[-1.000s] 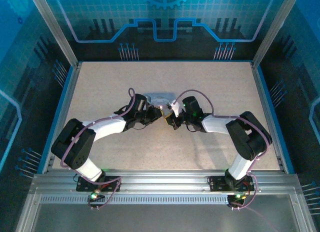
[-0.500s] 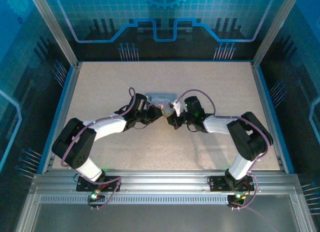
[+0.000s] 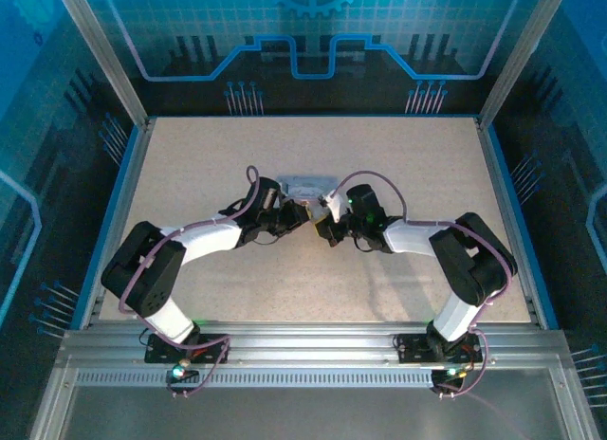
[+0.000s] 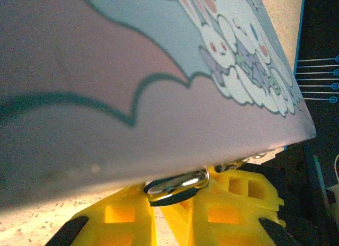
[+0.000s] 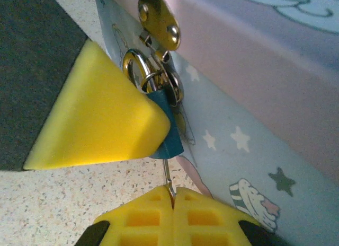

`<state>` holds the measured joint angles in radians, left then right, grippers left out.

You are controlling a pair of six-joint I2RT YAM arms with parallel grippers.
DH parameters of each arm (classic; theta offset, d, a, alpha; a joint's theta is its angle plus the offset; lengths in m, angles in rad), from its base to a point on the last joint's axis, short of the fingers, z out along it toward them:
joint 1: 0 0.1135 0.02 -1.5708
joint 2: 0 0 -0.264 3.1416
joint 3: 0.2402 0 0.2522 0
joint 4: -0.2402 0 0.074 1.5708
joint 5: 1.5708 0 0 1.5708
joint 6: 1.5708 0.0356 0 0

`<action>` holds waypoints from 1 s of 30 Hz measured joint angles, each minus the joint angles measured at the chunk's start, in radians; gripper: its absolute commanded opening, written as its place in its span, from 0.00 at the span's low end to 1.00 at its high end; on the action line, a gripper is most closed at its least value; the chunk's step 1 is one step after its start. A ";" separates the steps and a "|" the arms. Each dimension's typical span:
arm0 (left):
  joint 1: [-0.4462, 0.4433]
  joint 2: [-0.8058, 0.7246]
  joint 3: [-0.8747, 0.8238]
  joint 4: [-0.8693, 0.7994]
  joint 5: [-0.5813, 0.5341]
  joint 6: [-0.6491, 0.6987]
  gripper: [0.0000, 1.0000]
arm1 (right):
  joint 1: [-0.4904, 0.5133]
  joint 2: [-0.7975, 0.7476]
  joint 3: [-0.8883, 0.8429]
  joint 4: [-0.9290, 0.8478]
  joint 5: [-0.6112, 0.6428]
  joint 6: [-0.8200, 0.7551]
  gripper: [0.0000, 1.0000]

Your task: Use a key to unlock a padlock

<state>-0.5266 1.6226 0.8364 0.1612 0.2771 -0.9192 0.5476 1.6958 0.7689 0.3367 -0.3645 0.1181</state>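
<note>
Qty: 1 tin (image 3: 305, 186), 1 padlock (image 5: 170, 133), 1 key (image 5: 167, 177), 1 L gripper (image 4: 177, 202), 1 R gripper (image 5: 172, 192).

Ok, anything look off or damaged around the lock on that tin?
Nothing stands out. The small blue padlock hangs from the gold hasp of the lilac cartoon-printed tin; the thin metal key runs from its underside into the shut right gripper.

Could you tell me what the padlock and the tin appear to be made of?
Padlock: likely metal, matte dark-blue painted body; shackle glinting like polished steel. Tin: seemingly thin sheet metal, smooth satin lilac print with cartoon stars.
</note>
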 measured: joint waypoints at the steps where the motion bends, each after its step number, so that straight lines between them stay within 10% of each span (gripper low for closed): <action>1: -0.001 0.000 0.003 -0.001 0.000 0.005 0.14 | -0.009 0.000 0.000 0.000 -0.019 0.011 0.00; 30: -0.013 0.000 0.014 0.008 -0.010 0.013 0.14 | -0.058 0.000 0.089 -0.180 -0.114 -0.006 0.00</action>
<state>-0.5396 1.6226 0.8505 0.1696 0.2668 -0.9058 0.4896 1.6962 0.8574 0.1562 -0.4789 0.1120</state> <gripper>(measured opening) 0.167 0.041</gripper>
